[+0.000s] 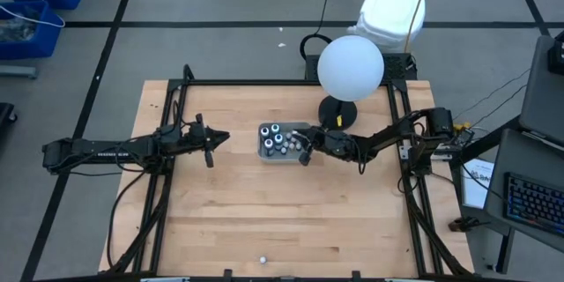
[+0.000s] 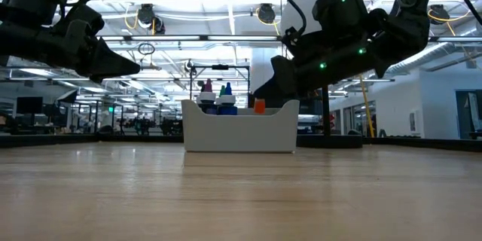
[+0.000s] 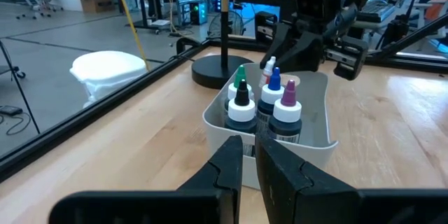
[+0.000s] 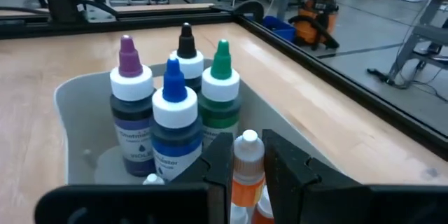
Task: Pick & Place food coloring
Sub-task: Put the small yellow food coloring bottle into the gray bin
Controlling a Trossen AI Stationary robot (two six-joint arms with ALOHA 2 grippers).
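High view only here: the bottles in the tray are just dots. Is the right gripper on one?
Observer: Not yet. The right wrist view shows the right gripper part open at an orange bottle with a white cap, at one end of the grey tray.
Operator: Colours of the rest?
Observer: Four stand upright together in the tray: purple-tipped bottle, blue-tipped bottle, black-tipped bottle, green-tipped bottle.
Operator: Left gripper carrying anything?
Observer: No. The left wrist view shows the left gripper almost shut and empty, short of the tray and pointing at it.
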